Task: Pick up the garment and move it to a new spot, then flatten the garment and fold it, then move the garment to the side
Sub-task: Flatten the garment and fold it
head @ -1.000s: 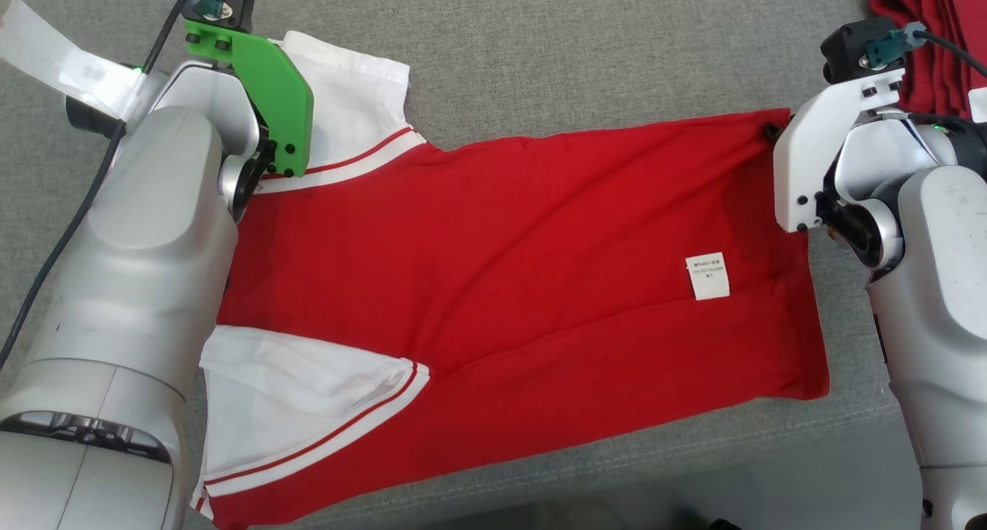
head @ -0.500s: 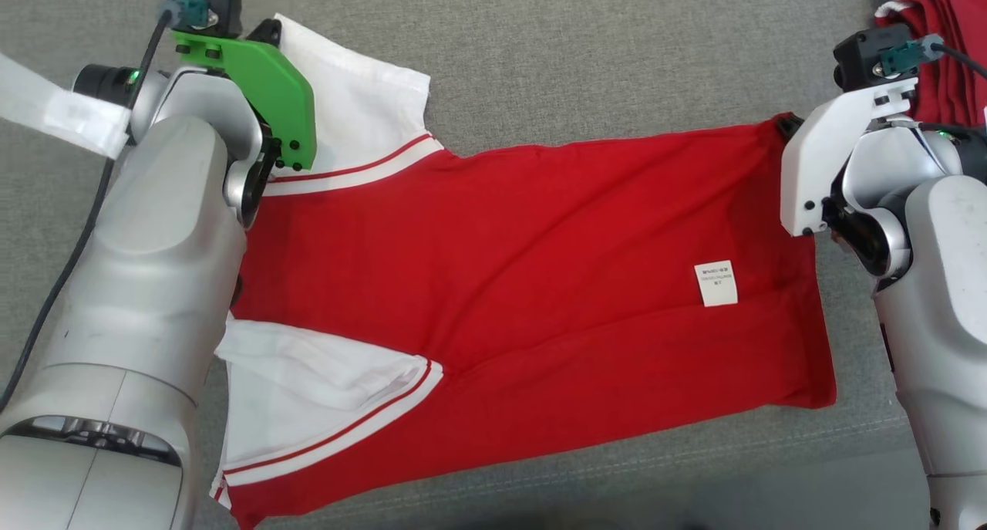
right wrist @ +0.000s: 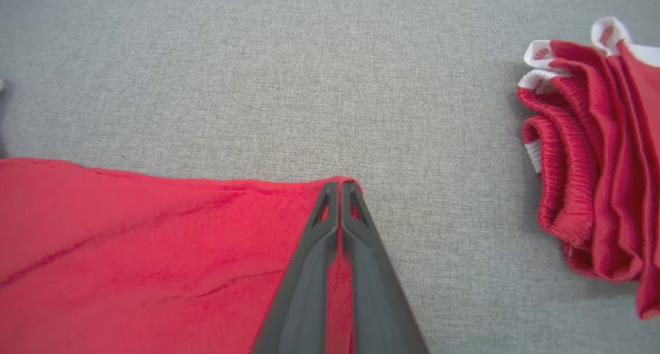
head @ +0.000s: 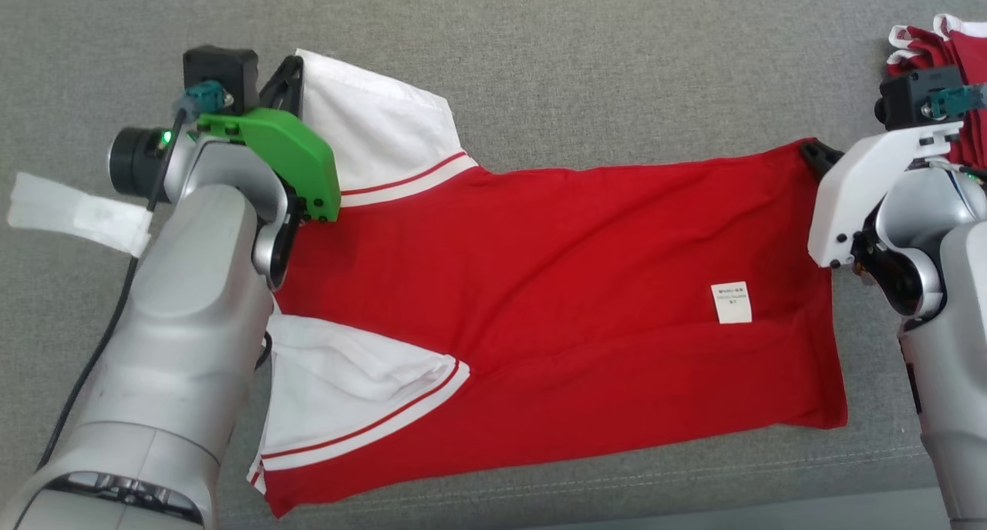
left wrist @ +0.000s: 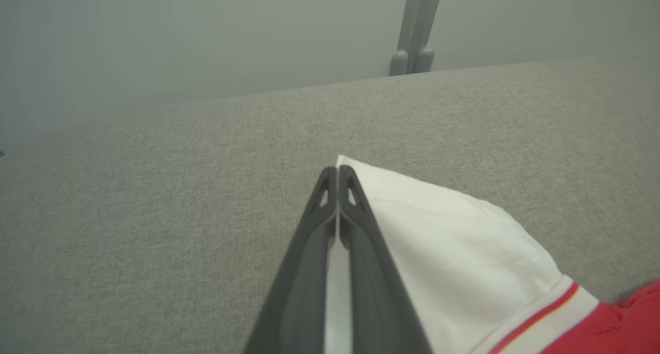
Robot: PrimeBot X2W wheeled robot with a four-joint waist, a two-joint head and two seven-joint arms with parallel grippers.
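Holds a red shirt (head: 555, 283) spread flat and sideways across a grey, coarse-woven cushion (head: 586, 59), soft knit with faint creases. Pinches the far corner of a white sleeve (head: 378, 125), trimmed with a thin red stripe, in the left gripper (left wrist: 337, 174), slim dark tapered fingers clamped tight on the cloth. Nips the far hem corner in the right gripper (right wrist: 340, 188), likewise clenched on the fabric. Shows a small white rectangular label (head: 731, 303) near the hem, a second white sleeve (head: 347, 391) creased on the near side, and a rumpled pile of red clothes (right wrist: 593, 158) with white edging, apart on the cushion beyond the right gripper.
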